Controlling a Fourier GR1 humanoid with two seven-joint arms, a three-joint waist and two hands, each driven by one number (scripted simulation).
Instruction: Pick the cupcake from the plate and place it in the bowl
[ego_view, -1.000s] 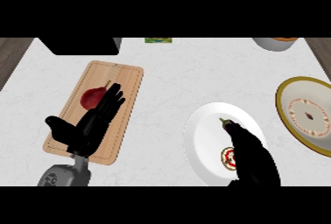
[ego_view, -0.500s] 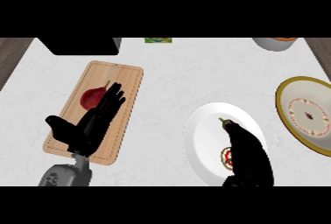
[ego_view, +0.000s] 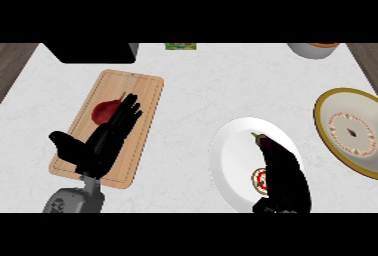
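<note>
Since a second ago our right hand (ego_view: 284, 172) has stayed in about the same spot over the plate (ego_view: 235, 150), and our left hand (ego_view: 103, 137) has stayed put; nothing else on the table (ego_view: 207, 80) has shifted.

Going by size: the table carries a wooden cutting board (ego_view: 144, 105) at the left with a red fruit (ego_view: 105, 107) on it; our left hand rests open above that board, fingers straight and apart, holding nothing; at the right edge sits the yellow-rimmed bowl (ego_view: 325, 107), well apart from our hand; the white plate lies in front of us, and on it the cupcake (ego_view: 261, 179) shows only as a small red-and-white round peeking out at the left side of our right hand. A purple eggplant with a green stem pokes out above that hand.

Our right hand covers most of the cupcake; whether its fingers are spread or closed round the cake we cannot tell.

We judge the risks thus: a grasp made blind may catch only the cupcake's edge and tip or push it across the plate; fingers closing too low may squash it; a lift begun before the hold is sure may leave it behind; the carry to the bowl crosses the plate's rim and could knock it.
</note>
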